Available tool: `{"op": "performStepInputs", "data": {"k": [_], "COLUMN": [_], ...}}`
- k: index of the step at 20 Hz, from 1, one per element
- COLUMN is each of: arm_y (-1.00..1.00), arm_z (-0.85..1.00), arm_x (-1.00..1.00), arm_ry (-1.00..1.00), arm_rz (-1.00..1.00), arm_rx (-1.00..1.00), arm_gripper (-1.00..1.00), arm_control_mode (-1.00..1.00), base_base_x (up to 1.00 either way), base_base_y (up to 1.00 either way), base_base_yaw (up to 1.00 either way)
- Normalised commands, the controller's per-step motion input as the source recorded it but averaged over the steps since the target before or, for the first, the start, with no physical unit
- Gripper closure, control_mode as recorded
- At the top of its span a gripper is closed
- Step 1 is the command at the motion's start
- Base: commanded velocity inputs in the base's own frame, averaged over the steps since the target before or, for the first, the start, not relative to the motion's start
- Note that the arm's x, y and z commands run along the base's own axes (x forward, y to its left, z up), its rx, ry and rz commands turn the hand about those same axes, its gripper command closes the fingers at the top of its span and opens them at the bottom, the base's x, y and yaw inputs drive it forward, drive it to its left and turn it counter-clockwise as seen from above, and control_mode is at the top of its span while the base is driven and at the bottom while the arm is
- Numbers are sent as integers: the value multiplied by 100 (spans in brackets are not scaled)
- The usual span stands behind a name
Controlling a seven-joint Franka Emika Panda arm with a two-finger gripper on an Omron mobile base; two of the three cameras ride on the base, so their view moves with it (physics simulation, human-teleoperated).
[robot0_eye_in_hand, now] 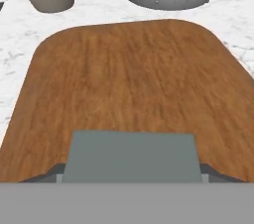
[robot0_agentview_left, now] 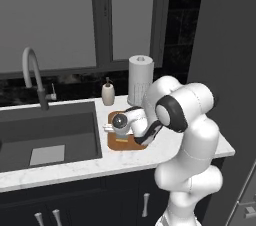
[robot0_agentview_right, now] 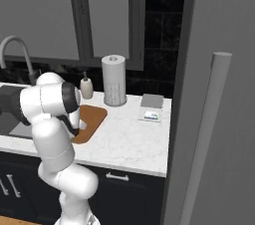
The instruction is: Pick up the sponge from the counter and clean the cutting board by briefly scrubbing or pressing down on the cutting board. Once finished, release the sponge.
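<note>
- Looking from the left end of the surface (robot0_agentview_left: 75,170), you have the dark sink basin (robot0_agentview_left: 47,132) with its curved tap (robot0_agentview_left: 32,72) behind it.
- Just right of the basin, near the back edge, stands your soap bottle (robot0_agentview_left: 108,93); the paper towel roll (robot0_agentview_left: 140,79) stands to its right.
- The cutting board (robot0_eye_in_hand: 129,84) lies flat on the surface in front of those two, close to the sink's right rim and reaching toward the front edge.
- Your gripper (robot0_eye_in_hand: 131,171) is low over the near part of the board, its fingers (robot0_eye_in_hand: 52,172) pinching the sponge (robot0_eye_in_hand: 133,156) from both sides.
- In the hand view the sponge shows its grey-green face over the wood at the board's near edge; you cannot tell from the base views whether it truly presses down, because the arm hides it.
- Further right, toward the surface's right end, a grey-and-white object (robot0_agentview_right: 151,115) with a small blue-green label lies well apart from the board.
</note>
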Motion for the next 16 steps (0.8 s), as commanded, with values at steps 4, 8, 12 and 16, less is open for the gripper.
{"op": "performStepInputs", "data": {"k": [4, 8, 12, 16], "arm_y": [-59, -68, -63, -56], "arm_z": [-16, 0, -3, -25], "arm_x": [37, 40, 48, 55], "arm_ry": [-6, 0, 0, -3], "arm_rz": [-2, -1, 0, -1], "arm_rx": [0, 1, 1, 0], "arm_gripper": [100, 100, 100, 100], "arm_control_mode": [-100, -100, -100, -100], "base_base_x": [0, 0, 0, 0], "base_base_y": [0, 0, 0, 0], "base_base_yaw": [0, 0, 0, 0]}}
